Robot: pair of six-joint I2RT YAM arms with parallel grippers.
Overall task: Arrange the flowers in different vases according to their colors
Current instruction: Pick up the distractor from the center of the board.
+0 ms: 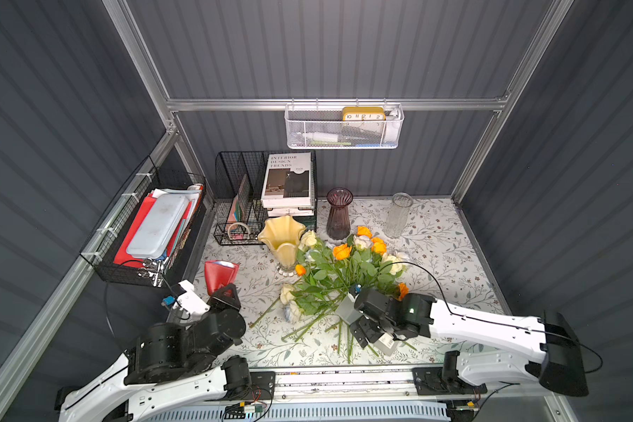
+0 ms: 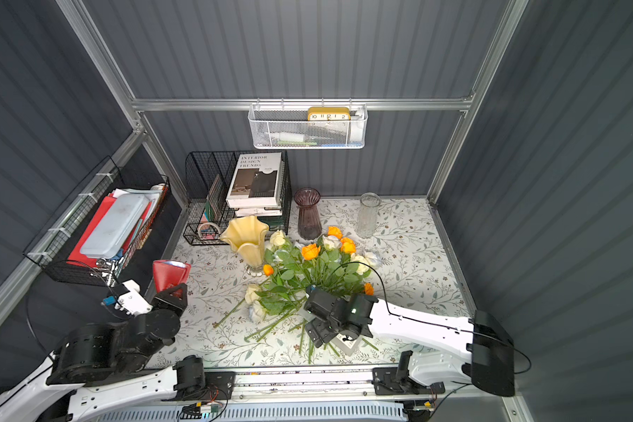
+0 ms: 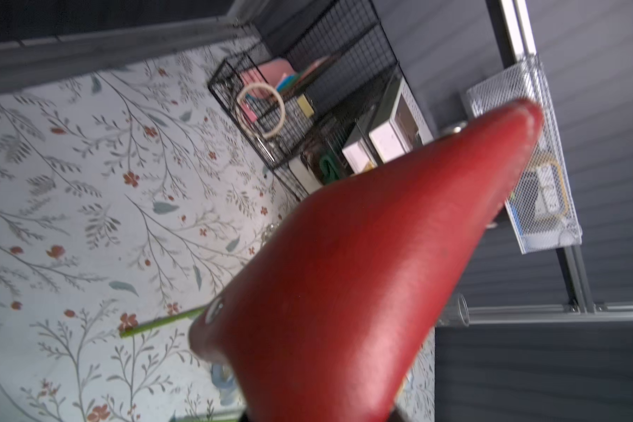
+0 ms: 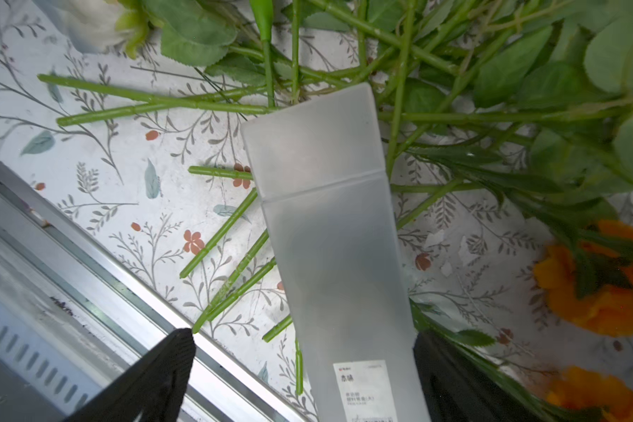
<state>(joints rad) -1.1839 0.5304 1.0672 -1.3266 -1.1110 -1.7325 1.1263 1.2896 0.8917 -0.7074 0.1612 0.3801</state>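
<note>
Close to the front rail [image 1: 344, 378], the right gripper [image 4: 304, 334] is wide open around a frosted box [image 4: 326, 219]. One finger touches the box and the other does not. The left gripper [image 1: 224, 288] pinches a red pouch [image 1: 220, 272]. The flowers [image 1: 337, 277] lie in a heap in the middle of the table. Their stems point at the rail and their heads point at the yellow vase [image 1: 284, 237], purple vase [image 1: 338, 215] and clear vase [image 1: 399, 215], which all stand up. There is bare cloth [image 1: 454, 263] on the right.

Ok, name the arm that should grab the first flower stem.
Right, probably. The right claw is open right over the flower stems, though a frosted box lies between its fingers. The left claw sits away from them, with a red pouch at its tip.
</note>
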